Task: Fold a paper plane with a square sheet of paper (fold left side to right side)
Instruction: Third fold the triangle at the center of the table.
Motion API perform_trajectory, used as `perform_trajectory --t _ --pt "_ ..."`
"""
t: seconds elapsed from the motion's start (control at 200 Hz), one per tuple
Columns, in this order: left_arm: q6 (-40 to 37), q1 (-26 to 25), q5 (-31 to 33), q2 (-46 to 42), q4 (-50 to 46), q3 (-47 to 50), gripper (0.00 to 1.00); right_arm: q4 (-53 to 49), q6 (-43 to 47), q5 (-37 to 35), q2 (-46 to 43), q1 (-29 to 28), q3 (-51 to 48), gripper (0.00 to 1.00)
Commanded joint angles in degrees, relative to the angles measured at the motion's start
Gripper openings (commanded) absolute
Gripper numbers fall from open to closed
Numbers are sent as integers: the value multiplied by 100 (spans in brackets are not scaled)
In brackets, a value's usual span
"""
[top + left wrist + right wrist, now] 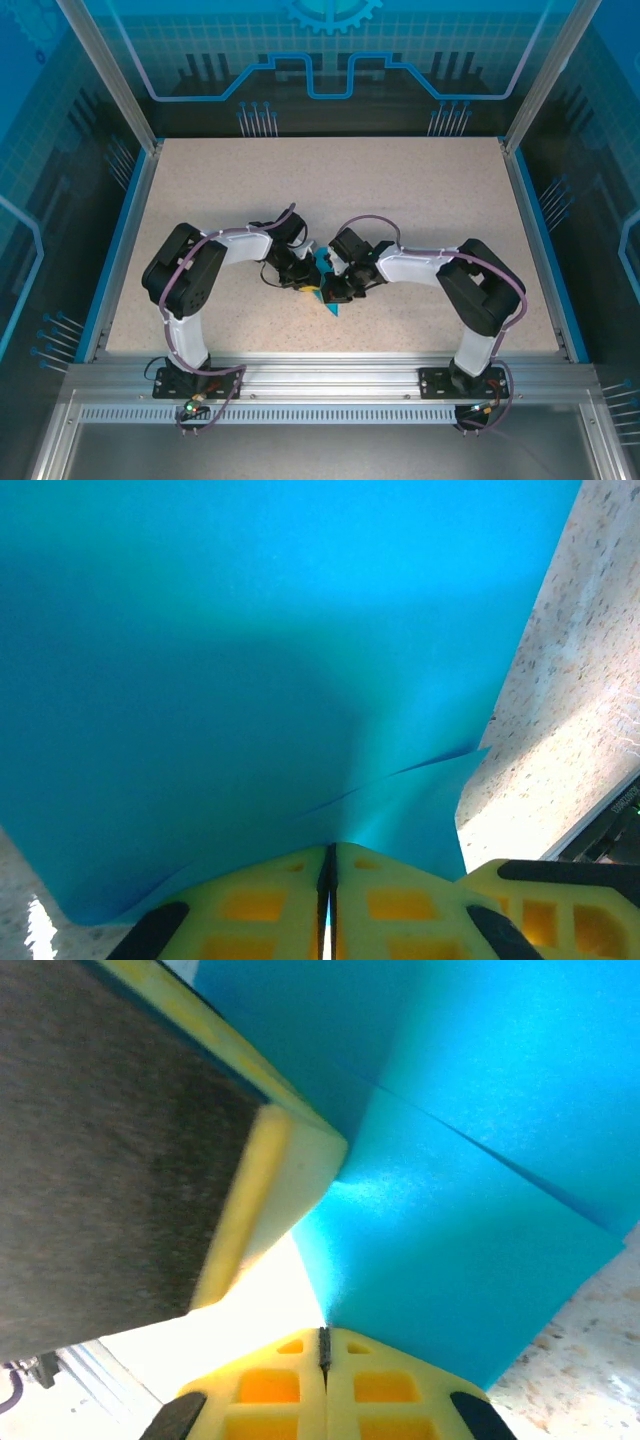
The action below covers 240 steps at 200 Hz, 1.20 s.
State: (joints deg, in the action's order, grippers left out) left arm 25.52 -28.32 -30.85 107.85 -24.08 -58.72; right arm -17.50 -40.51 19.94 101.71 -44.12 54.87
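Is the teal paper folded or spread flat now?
Folded. The teal paper shows overlapping layers with crease edges in both wrist views, and from above it is a small narrow shape.

The far half of the bench (330,190) lay open, as did both its side margins. Near centre, the left gripper (300,280) and right gripper (337,290) crowded the paper plane (325,268), their arms walling it left and right. Approach stayed possible from the far side or over the near rail (320,375).

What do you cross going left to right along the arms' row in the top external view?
In order: left arm → left gripper → folded teal paper → right gripper → right arm.
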Motion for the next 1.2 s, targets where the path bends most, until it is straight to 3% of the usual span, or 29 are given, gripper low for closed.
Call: perform_trajectory --t 0.0,0.57,0.87,1.195 --pt "-108 -109 687 391 -405 186 13 -397 76 -111 149 -84 168 2" --pt "-135 -111 743 430 -440 168 13 -779 210 -184 178 -146 150 3" --pt "-139 -111 741 421 -459 150 13 -755 195 -259 -322 -161 279 4" --pt "-141 -117 754 412 -466 150 13 -553 79 -158 5 -411 453 4"
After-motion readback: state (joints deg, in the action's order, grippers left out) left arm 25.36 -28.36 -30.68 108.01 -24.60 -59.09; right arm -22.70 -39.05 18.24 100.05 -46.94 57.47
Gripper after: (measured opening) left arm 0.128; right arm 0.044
